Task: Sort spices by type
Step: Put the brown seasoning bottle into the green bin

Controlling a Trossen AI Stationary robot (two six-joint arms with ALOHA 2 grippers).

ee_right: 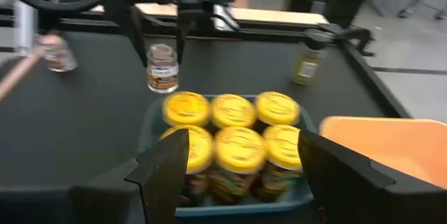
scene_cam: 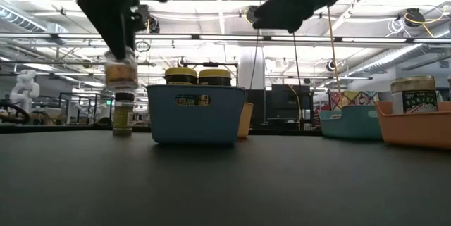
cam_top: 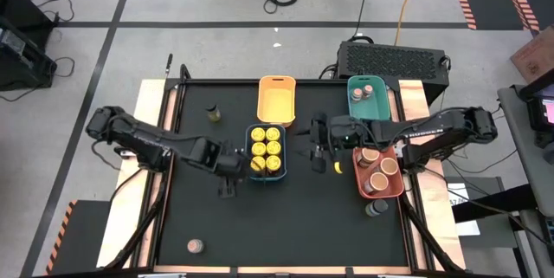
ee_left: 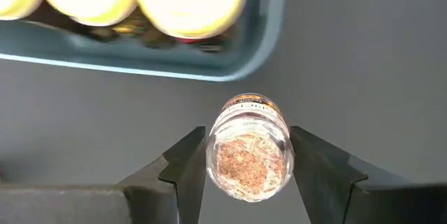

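My left gripper (cam_top: pixel 229 164) hangs just left of the blue tray (cam_top: pixel 249 151) and is shut on a small clear jar of brown spice (ee_left: pixel 248 158), which also shows in the low view (scene_cam: pixel 121 71). Six yellow-lidded jars (cam_top: pixel 266 150) stand in the blue tray. My right gripper (cam_top: pixel 316 146) hovers open to the right of that tray, its fingers spread wide (ee_right: pixel 242 140), holding nothing. Two jars stand in the green tray (cam_top: pixel 353 105), and peach-topped tubs (cam_top: pixel 379 172) stand in the red tray. Loose jars stand on the table at far left (cam_top: pixel 213 114), near left (cam_top: pixel 196 245) and near right (cam_top: pixel 376 207). My left gripper pinches the clear jar between its two fingers (ee_left: pixel 188 158), one on each side of its round body (ee_left: pixel 213 155). The fingers come from above, pointing down. The jar (ee_right: pixel 162 68) hangs upright below them, lifted clear of the table beside the blue tray.
An orange-yellow tray (cam_top: pixel 277 100) lies beyond the blue one with nothing showing in it. The red tray (cam_top: pixel 359 183) sits at the right edge, the green tray behind it. Bare black table (cam_top: pixel 286 226) spreads across the near half. Clamps and cables line the far edge.
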